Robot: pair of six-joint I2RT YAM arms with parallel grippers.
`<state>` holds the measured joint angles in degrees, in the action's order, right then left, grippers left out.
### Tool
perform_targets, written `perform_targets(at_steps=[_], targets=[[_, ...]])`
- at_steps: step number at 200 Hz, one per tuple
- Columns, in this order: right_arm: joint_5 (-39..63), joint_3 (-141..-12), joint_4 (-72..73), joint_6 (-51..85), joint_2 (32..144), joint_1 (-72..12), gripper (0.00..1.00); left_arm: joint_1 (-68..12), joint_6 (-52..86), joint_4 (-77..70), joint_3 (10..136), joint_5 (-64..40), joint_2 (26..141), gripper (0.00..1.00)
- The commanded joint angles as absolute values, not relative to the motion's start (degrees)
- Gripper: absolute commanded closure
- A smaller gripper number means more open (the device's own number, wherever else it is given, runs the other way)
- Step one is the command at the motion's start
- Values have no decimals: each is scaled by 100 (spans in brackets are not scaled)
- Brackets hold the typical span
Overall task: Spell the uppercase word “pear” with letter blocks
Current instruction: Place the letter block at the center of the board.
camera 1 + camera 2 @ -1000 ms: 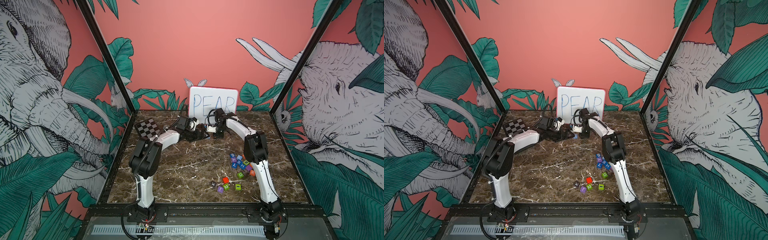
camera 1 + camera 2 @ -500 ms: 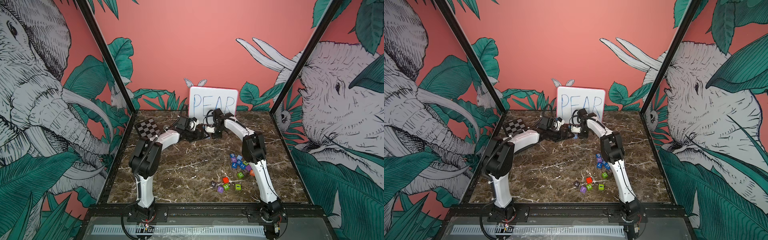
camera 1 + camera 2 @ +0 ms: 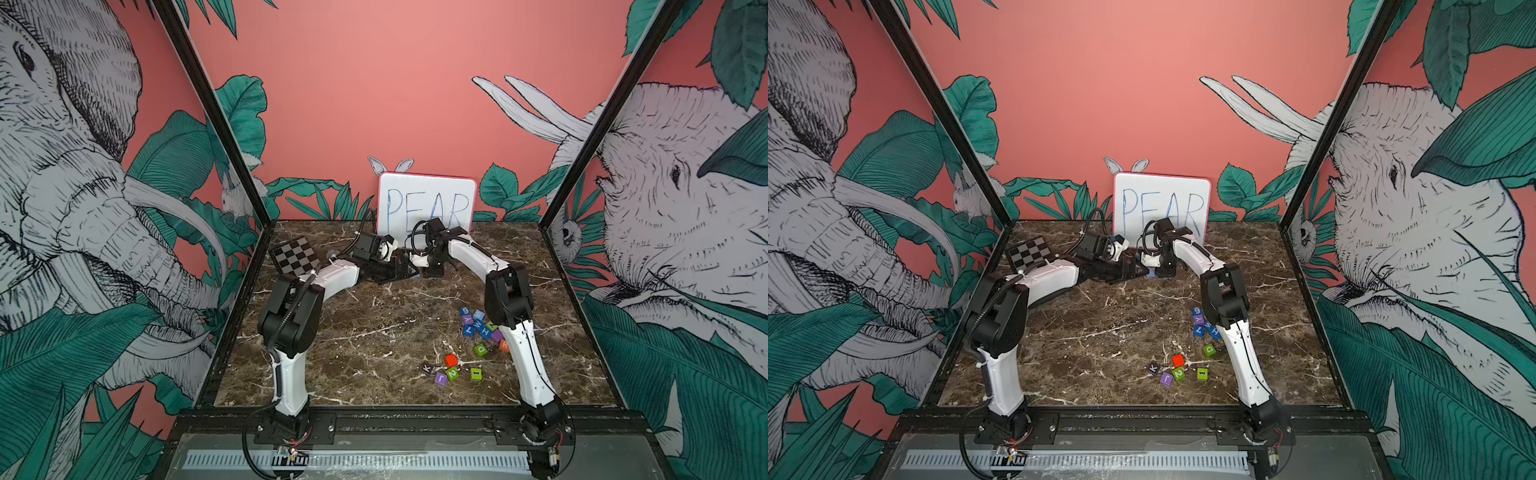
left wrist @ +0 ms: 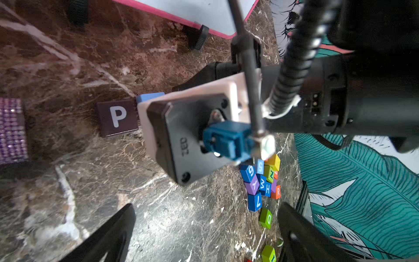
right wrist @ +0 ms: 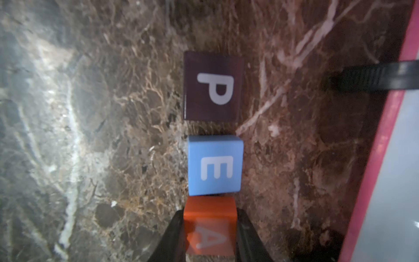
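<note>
Nearest, at about 4 o'clock on the table (image 3: 374, 332), the loose pile (image 3: 478, 328) holds the orange R (image 3: 504, 345) on its 3 o'clock edge. Farther back, toward 12 o'clock, the row stands part built: P (image 5: 213, 86) and E (image 5: 215, 165) sit in line with a small gap between them. The right gripper (image 5: 210, 236) is nearly closed, pinching the A (image 5: 209, 211) by two opposite sides at what I take to be the E's 3 o'clock. The step in hand looks like setting down the third letter. The wrist view is blurred there, so I cannot tell whether the A touches the E or rests on the table. The left gripper (image 4: 206, 205) reaches in from 9 o'clock, spread wide and empty, near the P. Next, the A needs seating square to the E. The jaws must then part without nudging the row, and the arm lift clear and go back to 4 o'clock for the R. Farthest, the board (image 3: 428, 199) stands behind the row.
</note>
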<state>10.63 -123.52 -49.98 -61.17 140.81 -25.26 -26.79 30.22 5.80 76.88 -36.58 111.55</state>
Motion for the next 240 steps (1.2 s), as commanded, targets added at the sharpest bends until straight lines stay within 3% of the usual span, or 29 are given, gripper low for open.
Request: perform_targets(at_steps=[1,131,240], targets=[[928,-12183,-5122,-6383,14078,-2558,79,-2639,3015,519,7611,-3663,10838,1],[818,-11764,-4650,-6324,13838,-2558,61,-2637,3057,468,7603,-3656,10833,1],[904,-11572,-4483,-6329,13551,-2564,58,-2637,3094,439,7605,-3631,10853,1]])
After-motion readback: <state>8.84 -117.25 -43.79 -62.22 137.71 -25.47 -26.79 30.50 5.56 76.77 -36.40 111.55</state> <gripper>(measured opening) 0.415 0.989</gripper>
